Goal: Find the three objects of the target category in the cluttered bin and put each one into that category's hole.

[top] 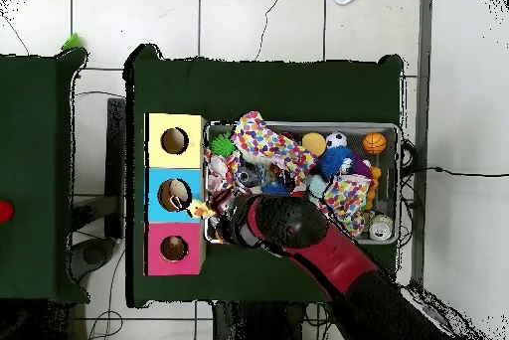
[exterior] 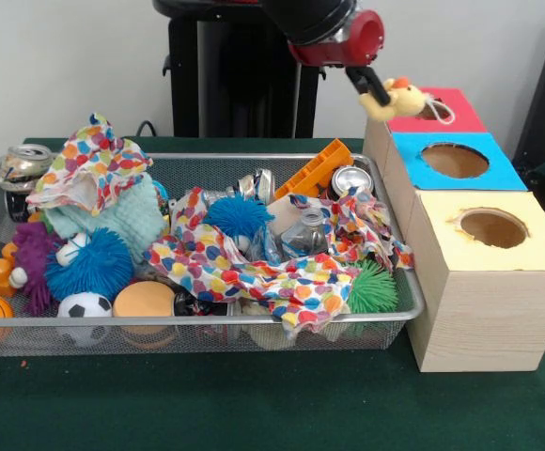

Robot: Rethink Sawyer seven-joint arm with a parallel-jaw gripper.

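Observation:
My gripper (exterior: 374, 86) hangs above the table just left of the wooden box row and is shut on a yellow plush toy (exterior: 397, 97) with an orange tuft. The toy dangles at the left edge of the red-topped box (exterior: 460, 120), short of its hole (exterior: 434, 108). From above, the plush toy (top: 202, 209) sits at the boxes' bin-side edge, about where the blue top (top: 157, 195) meets the red top (top: 157, 248). The gripper (top: 221, 221) is mostly hidden under the arm there. The wire bin (exterior: 254, 320) holds the remaining clutter.
The blue hole (exterior: 454, 160) and yellow hole (exterior: 491, 227) lie nearer the camera. In the bin: polka-dot cloths (exterior: 254, 268), blue spiky balls (exterior: 89, 265), a green spiky ball (exterior: 374, 289), cans (exterior: 350, 180), a bottle (exterior: 305, 235), an orange truck (exterior: 315, 169), a soccer ball (exterior: 85, 306).

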